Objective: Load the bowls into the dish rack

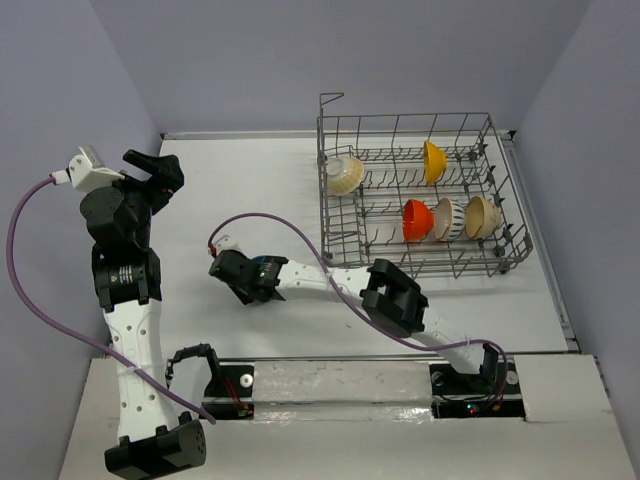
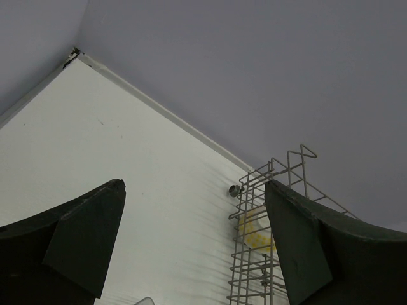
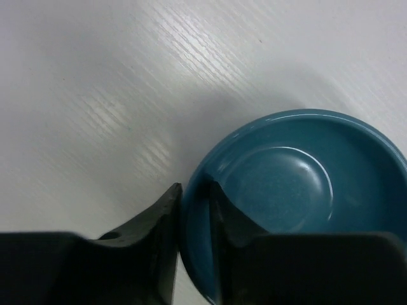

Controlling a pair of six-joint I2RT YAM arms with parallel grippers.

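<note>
The grey wire dish rack stands at the back right. In it stand a flower-pattern bowl, a yellow bowl, an orange-red bowl, a white bowl and a tan bowl. My right gripper is shut on the rim of the blue bowl, one finger inside and one outside. It sits at mid-table, left of the rack, where the gripper hides the bowl. My left gripper is open and empty, raised at the far left.
The left wrist view shows the rack's back-left corner with the flower-pattern bowl behind its wires. A purple cable loops over the table along the right arm. The back wall lies just behind the rack.
</note>
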